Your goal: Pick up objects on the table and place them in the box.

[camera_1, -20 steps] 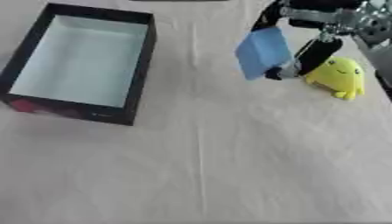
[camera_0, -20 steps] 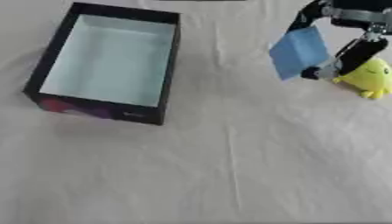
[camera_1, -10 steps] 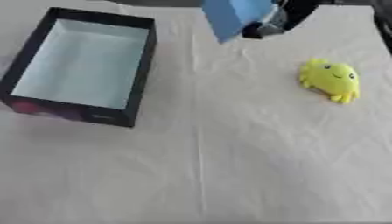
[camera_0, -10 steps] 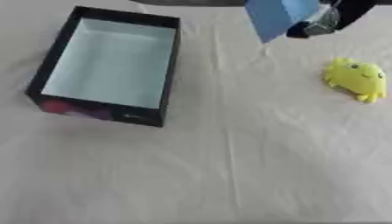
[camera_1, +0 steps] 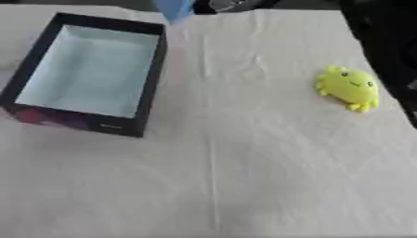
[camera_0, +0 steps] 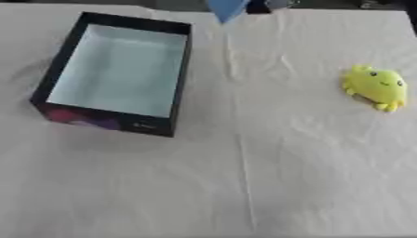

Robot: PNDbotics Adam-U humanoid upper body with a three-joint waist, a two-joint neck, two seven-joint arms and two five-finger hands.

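A blue piece (camera_0: 225, 8) hangs at the top edge of the view, just beyond the far right corner of the box. My right hand (camera_1: 232, 4) is shut on it; only dark parts of the hand show at that edge, with the rest cut off. The box (camera_0: 182, 74) has black walls and a pale blue floor, and it stands open at the left with nothing inside. A yellow plush toy (camera_0: 376, 86) lies on the white cloth at the right. My left hand is out of sight.
My right arm (camera_1: 387, 42) shows as a dark mass along the right side of the right eye view, above the toy. The white cloth (camera_0: 244, 176) covers the table, with creases running down the middle.
My right hand has carried the blue piece up from beside the yellow toy, leftward and farther away, to the top edge near the box. The toy and box have stayed put.
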